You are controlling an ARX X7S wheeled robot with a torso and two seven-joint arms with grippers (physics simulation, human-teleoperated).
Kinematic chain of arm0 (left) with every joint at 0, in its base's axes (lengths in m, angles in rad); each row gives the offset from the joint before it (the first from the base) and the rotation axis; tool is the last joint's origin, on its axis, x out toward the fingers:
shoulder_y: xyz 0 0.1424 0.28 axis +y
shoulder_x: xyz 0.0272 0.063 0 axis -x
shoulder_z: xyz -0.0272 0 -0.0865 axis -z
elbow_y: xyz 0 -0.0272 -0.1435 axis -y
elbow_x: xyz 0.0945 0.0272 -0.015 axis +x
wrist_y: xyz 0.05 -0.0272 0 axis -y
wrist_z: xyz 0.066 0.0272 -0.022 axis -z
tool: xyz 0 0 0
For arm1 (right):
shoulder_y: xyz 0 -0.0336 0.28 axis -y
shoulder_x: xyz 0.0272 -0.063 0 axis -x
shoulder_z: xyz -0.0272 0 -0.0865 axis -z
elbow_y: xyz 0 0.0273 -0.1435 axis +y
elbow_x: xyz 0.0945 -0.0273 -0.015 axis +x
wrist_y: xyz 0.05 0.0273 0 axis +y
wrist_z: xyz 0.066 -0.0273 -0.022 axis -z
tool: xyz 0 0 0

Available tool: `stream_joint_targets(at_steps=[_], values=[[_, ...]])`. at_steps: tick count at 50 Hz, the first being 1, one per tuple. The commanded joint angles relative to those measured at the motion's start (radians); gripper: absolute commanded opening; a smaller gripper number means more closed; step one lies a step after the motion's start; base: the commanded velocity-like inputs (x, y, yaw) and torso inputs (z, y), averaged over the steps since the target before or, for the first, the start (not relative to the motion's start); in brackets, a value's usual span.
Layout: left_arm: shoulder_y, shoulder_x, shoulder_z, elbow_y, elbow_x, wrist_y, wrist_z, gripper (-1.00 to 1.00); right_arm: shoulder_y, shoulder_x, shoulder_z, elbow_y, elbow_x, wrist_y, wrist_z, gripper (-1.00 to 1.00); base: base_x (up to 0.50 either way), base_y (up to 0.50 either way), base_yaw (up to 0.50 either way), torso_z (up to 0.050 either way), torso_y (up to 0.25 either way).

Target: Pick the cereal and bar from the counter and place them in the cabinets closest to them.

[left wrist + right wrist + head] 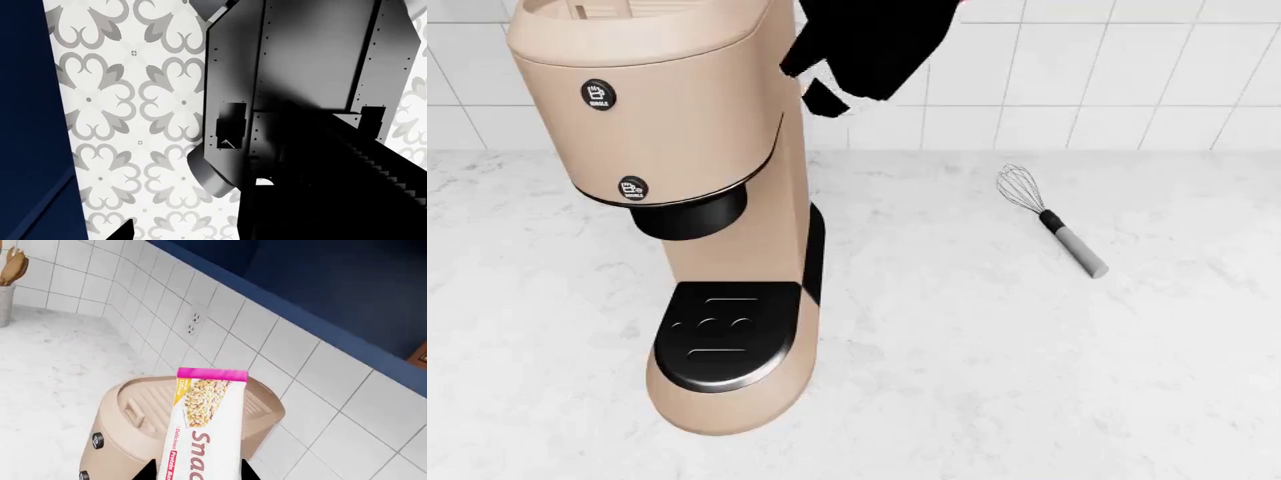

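Over on the left wrist view, nothing but the robot's own dark body panels (313,100) hanging above a grey-and-white patterned floor (127,125) with a navy cabinet face (27,120) alongside; the left gripper itself is not showing here, so whether its jaws are parted or closed, I cannot tell. Up to the head view now: a tan coffee machine (694,200) is filling the near side of the counter (1028,380), a whisk (1052,220) is lying well apart from it toward the tiled wall, and a black shape, the right gripper (861,50), is hovering high against the tiles; no cereal anywhere in sight. And the right wrist view is giving us the prize: the bar (200,425), pink-topped wrapper standing up between the two dark fingertips (147,472), jaws clenched on its lower end, riding above the coffee machine's lid (167,400) with the blue upper cabinet (320,285) looming beyond the wall tiles (280,350). My read is that it is carrying the bar to that cabinet; doing it well means keeping the squeeze steady, lifting clear of the machine, and approaching the cabinet squarely so the wrapper is not catching the edge.
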Motion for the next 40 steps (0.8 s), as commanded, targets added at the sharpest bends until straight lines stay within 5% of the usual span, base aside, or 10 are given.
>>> stream_joint_targets(at_steps=[1,30,40], values=[[0.0,0.0,0.0,0.0,0.001,0.003,-0.002,1.0,0.034,-0.034,0.059,0.011,-0.083,-0.037,-0.073,-1.0,0.0,0.0,0.0,0.0,0.0],[0.0,0.0,-0.004,0.0,0.0,0.003,0.002,1.0,0.251,-0.182,0.071,0.298,-0.581,-0.18,-0.433,-1.0,0.0,0.0,0.0,0.0,0.0],[0.001,0.001,-0.006,0.0,0.0,0.006,0.006,1.0,0.257,-0.423,0.465,0.495,-1.252,0.021,-0.769,-1.0,0.0,0.0,0.0,0.0,0.0]])
